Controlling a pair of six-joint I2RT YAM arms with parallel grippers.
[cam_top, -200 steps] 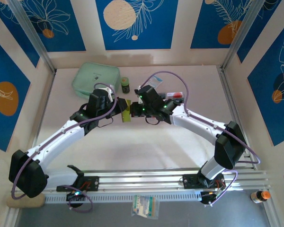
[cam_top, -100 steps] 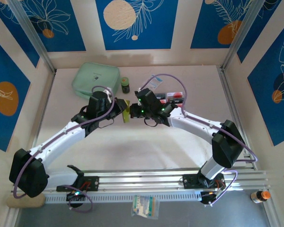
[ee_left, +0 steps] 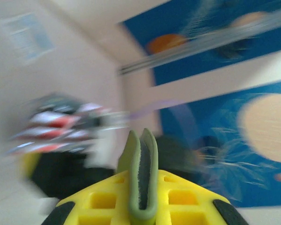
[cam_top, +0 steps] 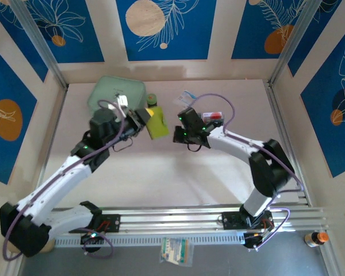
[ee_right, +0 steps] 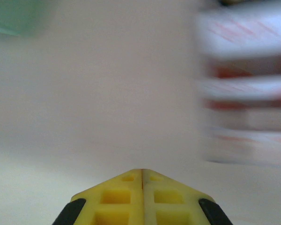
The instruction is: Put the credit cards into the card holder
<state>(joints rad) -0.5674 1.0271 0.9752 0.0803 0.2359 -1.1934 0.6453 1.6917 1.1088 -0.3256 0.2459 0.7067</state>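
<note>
A mint-green zip pouch (cam_top: 116,92) lies left of the card holder (cam_top: 156,123) and further from the arms. The small mark on its face is too small to read. The left gripper (cam_top: 142,117) reaches the card holder from its left side and is clamped on it. In the left wrist view (ee_left: 141,197) the yellow jaws pinch the olive-green holder edge-on, its two folded halves standing up between them. Just behind the card holder stands a small dark bottle (cam_top: 152,99) with a green cap; its label is not legible. Right of the card holder, and apart from it, the right gripper (cam_top: 177,136) is closed on nothing. The right wrist view (ee_right: 141,183) shows its yellow jaws pressed together over bare table. Behind and to the right of the card holder lies a white-and-blue sachet (cam_top: 186,99) whose print cannot be read. Further right of the card holder the credit cards (cam_top: 213,117) lie together on the table, whitish with red. Both wrist views blur them, so no lettering can be made out.

The table (cam_top: 161,184) is pale and plain. The walls are cream with blue panels (cam_top: 164,29) bearing white line-drawn leaves and orange and cream discs. Nearer than the card holder, an aluminium rail (cam_top: 172,218) carries the arm bases. A printed packet (cam_top: 175,250) lies in front of the rail, and an orange-capped bottle (cam_top: 317,237) stands far to the right.
</note>
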